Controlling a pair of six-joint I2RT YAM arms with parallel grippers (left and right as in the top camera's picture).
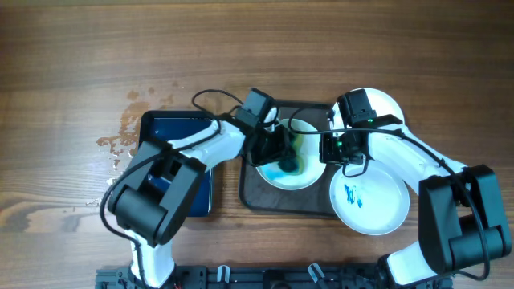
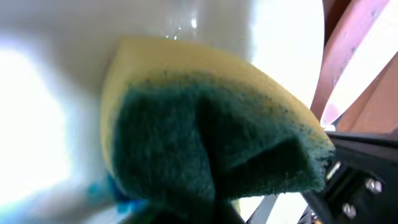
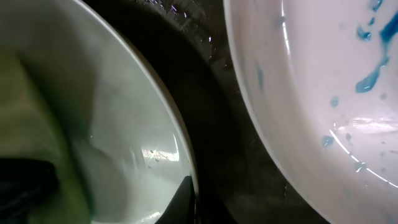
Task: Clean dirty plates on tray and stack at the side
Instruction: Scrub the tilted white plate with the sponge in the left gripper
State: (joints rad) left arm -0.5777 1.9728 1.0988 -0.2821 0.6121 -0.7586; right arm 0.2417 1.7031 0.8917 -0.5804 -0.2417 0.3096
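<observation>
Left gripper (image 1: 283,152) is clamped on the sponge (image 2: 211,137), green scour face creased in the pinch and yellow side pressed onto the middle plate (image 1: 303,180), which sits in the tray (image 1: 259,197). Blue/teal smear shows around the sponge, so I'd say that plate is mid-scrub, not clean yet. Right gripper (image 1: 344,152) is closed at that plate's right rim and looks like it's steadying it. Can't tell whether it actually pinches the rim. Second plate (image 1: 381,213) lies at the tray's right edge, mostly off it, with blue marks (image 1: 352,195) untouched. Third plate (image 1: 387,104) is further back on the right, half under the right arm. No marks on the visible part, the rest is hidden. The small blue tray (image 1: 173,128) sits left, under the left arm. Progress: early. One plate in work, at least one more dirty, no stack formed.
</observation>
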